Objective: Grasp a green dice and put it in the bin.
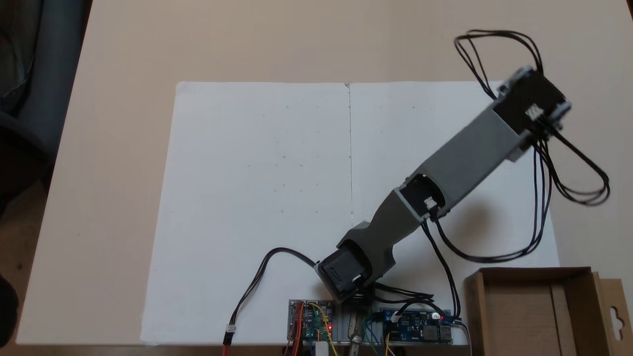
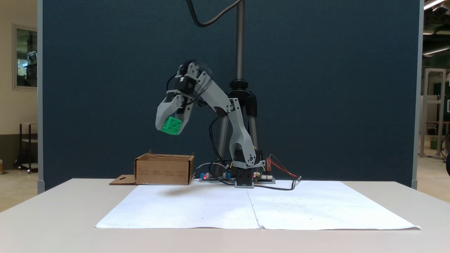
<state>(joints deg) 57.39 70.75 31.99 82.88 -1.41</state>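
In a fixed view from the front, the green dice (image 2: 172, 125) hangs high in the air, clamped between the grey fingers of my gripper (image 2: 171, 127). It is above the table, a little right of the middle of the bin (image 2: 164, 170), a brown cardboard box standing on the table to the left of the arm's base. Seen from above, the bin (image 1: 539, 277) sits at the lower right, and the arm (image 1: 460, 163) reaches up and right; its wrist hides the gripper and the dice there.
Two white paper sheets (image 1: 262, 198) cover the middle of the table. Circuit boards (image 1: 311, 321) and loose black cables (image 1: 544, 198) lie around the arm's base. A camera pole (image 2: 240, 42) stands behind the base, before a dark blue partition.
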